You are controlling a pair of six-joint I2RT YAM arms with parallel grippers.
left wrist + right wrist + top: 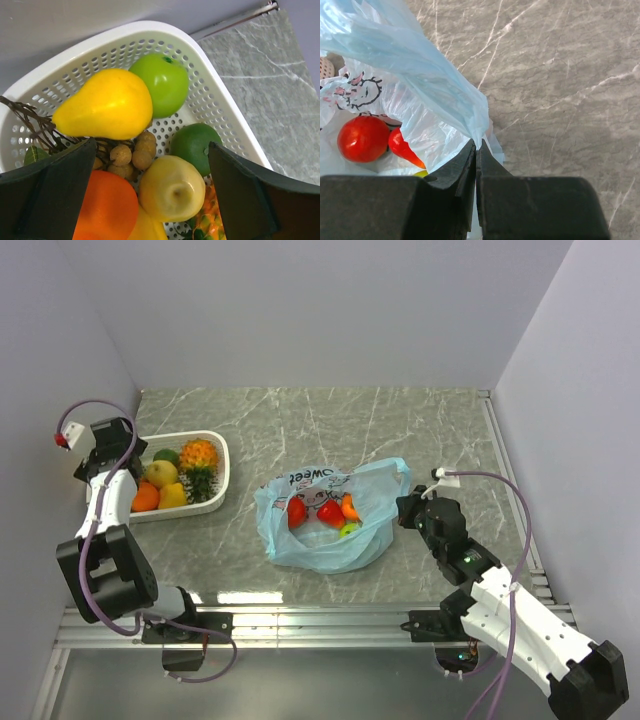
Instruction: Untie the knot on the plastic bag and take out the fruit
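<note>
The pale blue plastic bag [325, 530] lies mid-table with its mouth gaping; its knot is out of view. Inside it I see fruit: two red pieces [330, 512], an orange one [349, 506] and a yellow-green bit. My right gripper [477, 146] is shut on a bunched edge of the bag [430, 75], at its right side [405, 508]. A round red fruit [363, 138] and a pointed red piece [405, 149] show in the bag's open mouth. My left gripper [152, 165] hangs open above the white basket [220, 100], with a pale yellow fruit [171, 187] lying below, between its fingers.
The basket [222, 455] at the left also holds a yellow pear [107, 105], a green apple [160, 82], a dark green lime [195, 145], an orange [107, 207], a brown longan cluster [132, 152] and a pineapple-like fruit [199, 453]. White walls enclose the table on three sides.
</note>
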